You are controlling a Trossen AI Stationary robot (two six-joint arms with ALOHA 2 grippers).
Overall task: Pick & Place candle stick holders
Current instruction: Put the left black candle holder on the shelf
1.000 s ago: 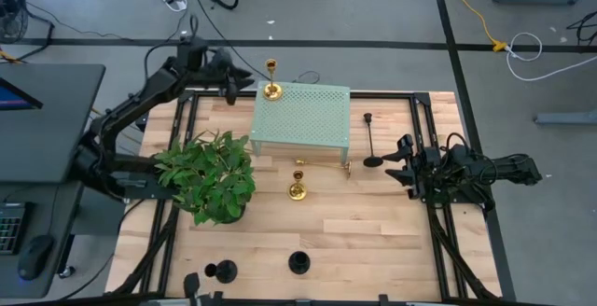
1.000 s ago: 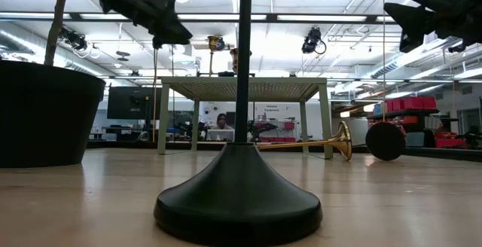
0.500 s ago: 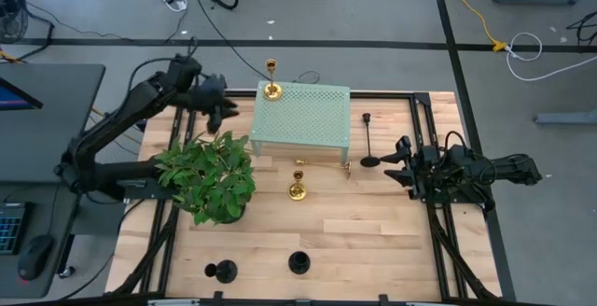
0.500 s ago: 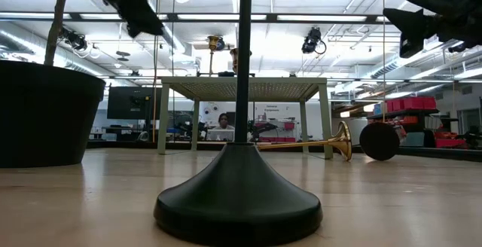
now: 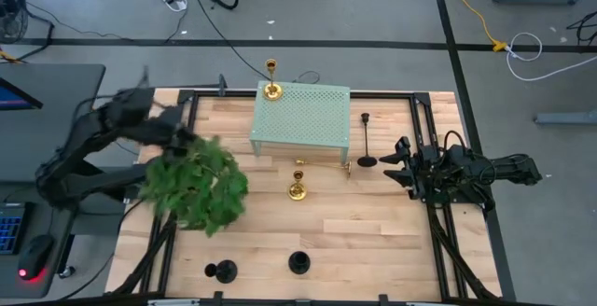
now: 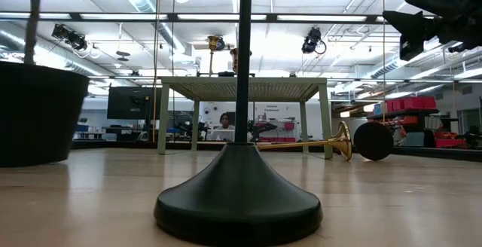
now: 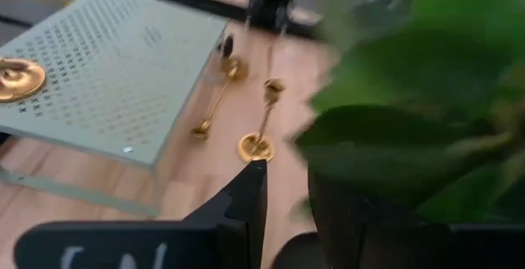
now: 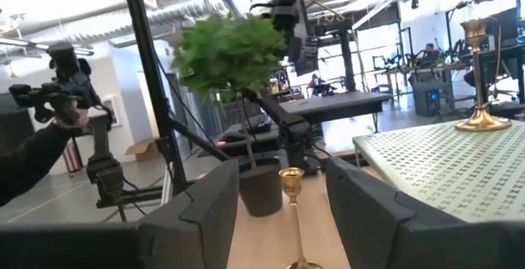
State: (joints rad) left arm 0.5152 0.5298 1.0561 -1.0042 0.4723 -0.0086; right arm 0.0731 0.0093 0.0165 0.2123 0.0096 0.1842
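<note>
Low view is filled by the round base of a matte black candle stick holder [image 6: 238, 202] standing at the near edge of the wooden desk [image 5: 373, 241]; from above you can see a second black one [image 5: 222, 271] just beside it, neither yet touched. Behind them a short shiny gold holder [image 5: 298, 187] stands upright, and another gold holder [image 5: 341, 167] lies on its side by the pale green perforated metal stand [image 5: 303, 119]. A tall thin black holder [image 5: 369, 143] lies on its side just in front of your right hand [image 5: 390, 166], which waits released and empty. Farthest back, a gold holder [image 5: 271, 87] stands on the stand's far left corner, so that one looks placed. What has changed: your left hand [image 5: 173, 129] has swung away from the stand toward the desk's left edge, and the leafy green potted plant [image 5: 191, 185] has shifted left with it and blurs. That hand is only slightly open. Check for contact with the plant before picking again.
</note>
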